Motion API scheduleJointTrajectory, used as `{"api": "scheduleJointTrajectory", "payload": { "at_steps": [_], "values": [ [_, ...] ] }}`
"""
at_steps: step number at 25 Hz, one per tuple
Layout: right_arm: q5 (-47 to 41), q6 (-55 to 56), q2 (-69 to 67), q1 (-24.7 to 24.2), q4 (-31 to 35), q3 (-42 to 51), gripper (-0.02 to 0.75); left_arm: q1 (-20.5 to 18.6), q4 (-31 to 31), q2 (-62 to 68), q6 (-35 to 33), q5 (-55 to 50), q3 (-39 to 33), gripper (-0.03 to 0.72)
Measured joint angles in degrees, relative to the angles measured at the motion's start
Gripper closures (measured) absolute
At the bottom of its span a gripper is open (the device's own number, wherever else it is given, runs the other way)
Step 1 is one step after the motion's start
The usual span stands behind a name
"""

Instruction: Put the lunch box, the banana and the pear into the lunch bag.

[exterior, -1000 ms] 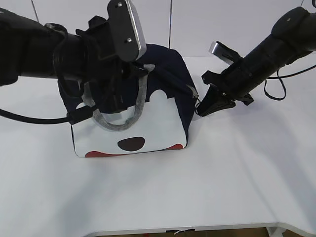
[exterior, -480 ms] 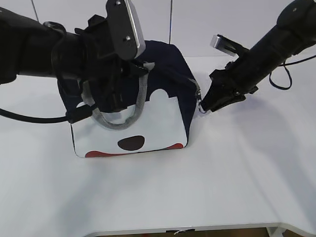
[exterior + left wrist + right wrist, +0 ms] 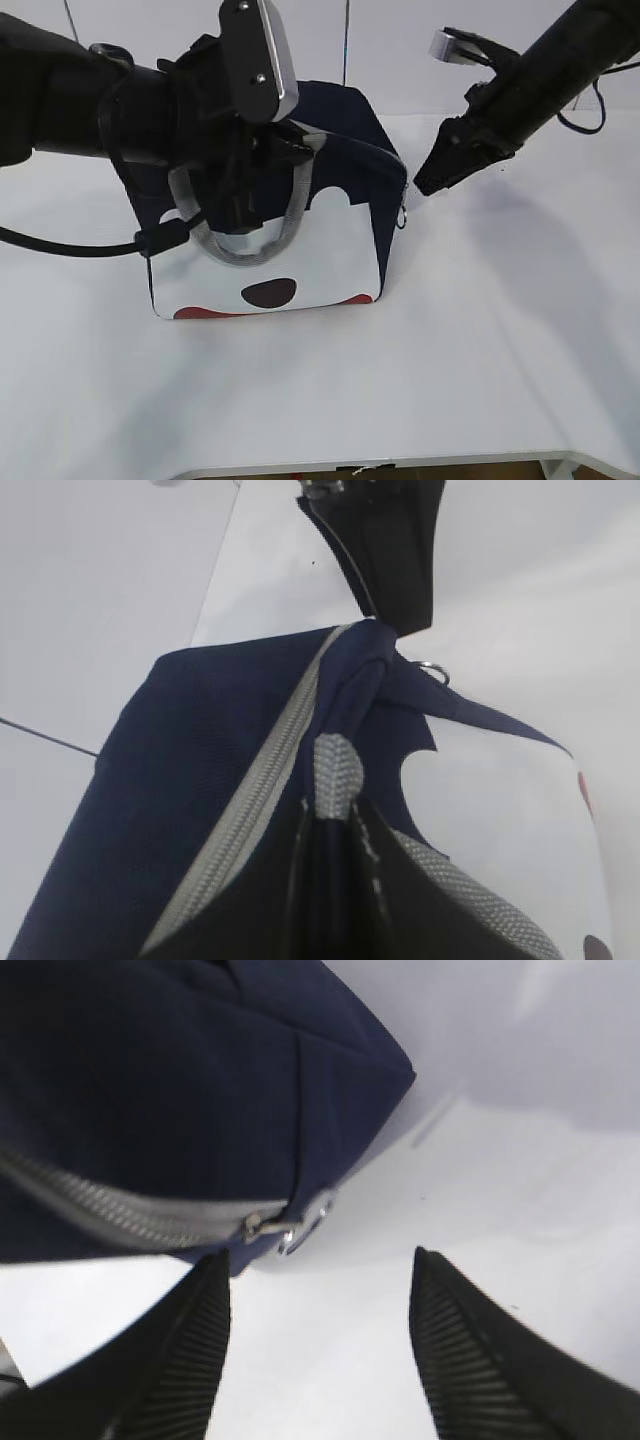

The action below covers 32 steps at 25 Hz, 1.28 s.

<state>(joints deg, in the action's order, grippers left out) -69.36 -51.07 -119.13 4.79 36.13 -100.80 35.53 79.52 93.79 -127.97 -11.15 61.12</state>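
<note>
The navy lunch bag [image 3: 345, 120] stands on the white table with its white-and-red printed side facing front. My left gripper [image 3: 240, 205] [image 3: 330, 805] is shut on the bag's grey webbing handle [image 3: 337, 765] above its top. The grey zipper [image 3: 262, 785] runs shut along the top to its ring pull [image 3: 305, 1225] at the right end. My right gripper [image 3: 425, 185] [image 3: 320, 1252] hangs open just off that end, above the table, with nothing between its fingers. The lunch box, the banana and the pear are out of view.
The white table [image 3: 480, 330] spreads in front and to the right of the bag. A pale wall rises behind. A black cable [image 3: 60, 243] trails from the left arm over the table on the left.
My right gripper has opened, let go of the ring pull and drawn up and to the right, away from the bag. The left gripper has stayed on the handle.
</note>
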Motion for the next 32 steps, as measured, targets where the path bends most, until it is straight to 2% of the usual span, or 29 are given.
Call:
{"api": "scheduleJointTrajectory", "payload": {
  "at_steps": [6, 10, 16, 24, 32],
  "values": [
    [-0.2, -4.0, 5.8, 0.1, -3.1, 0.0, 0.266, -0.1, -0.3, 0.0, 0.0, -3.0, 0.3, 0.435],
    [-0.5, -8.1, 9.1, 1.6, -3.8, 0.0, 0.265, -0.1, -2.6, -0.2, 0.0, -3.6, 0.3, 0.349],
    [-1.0, -9.3, 11.8, 3.0, -7.4, 0.0, 0.265, -0.1, -4.0, -3.2, 0.0, -3.8, 0.3, 0.321],
    [-1.3, -9.4, 16.9, 3.0, -8.1, 0.0, 0.265, -0.1, -4.1, -9.5, 0.6, -4.2, 0.3, 0.317],
    [-1.7, -9.5, 23.5, 3.0, -8.2, 0.0, 0.265, -0.1, -6.3, -15.1, 14.4, -2.6, 0.3, 0.32]
  ]
}}
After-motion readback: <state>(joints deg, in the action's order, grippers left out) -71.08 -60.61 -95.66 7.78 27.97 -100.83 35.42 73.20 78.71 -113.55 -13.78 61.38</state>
